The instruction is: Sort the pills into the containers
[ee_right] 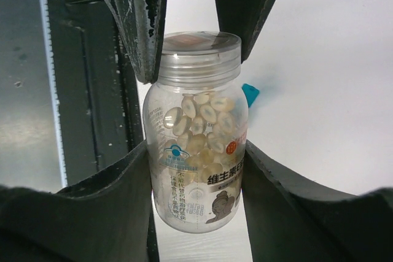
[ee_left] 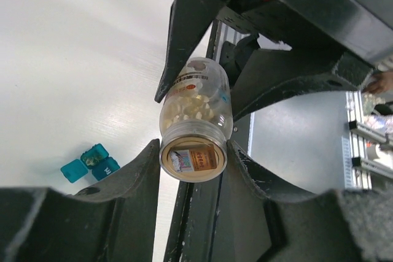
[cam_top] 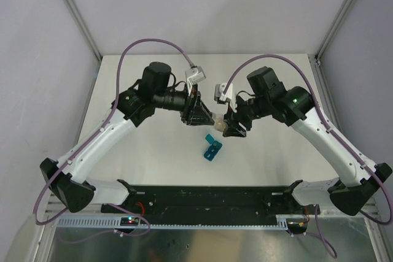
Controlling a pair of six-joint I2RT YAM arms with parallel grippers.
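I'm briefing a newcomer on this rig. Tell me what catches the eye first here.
A clear pill bottle full of pale oval pills is held over mid-table, clamped between both arms: the left jaws on its lid, the right jaws around its body. Just nearer the bases, a small teal container strip lies on the white table.

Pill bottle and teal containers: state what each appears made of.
Pill bottle: probably clear glossy plastic; the pale pills show through its wall and light glints on it. Teal containers: likely smooth coloured plastic, judging by uniform teal colour and soft sheen; too small to tell more.
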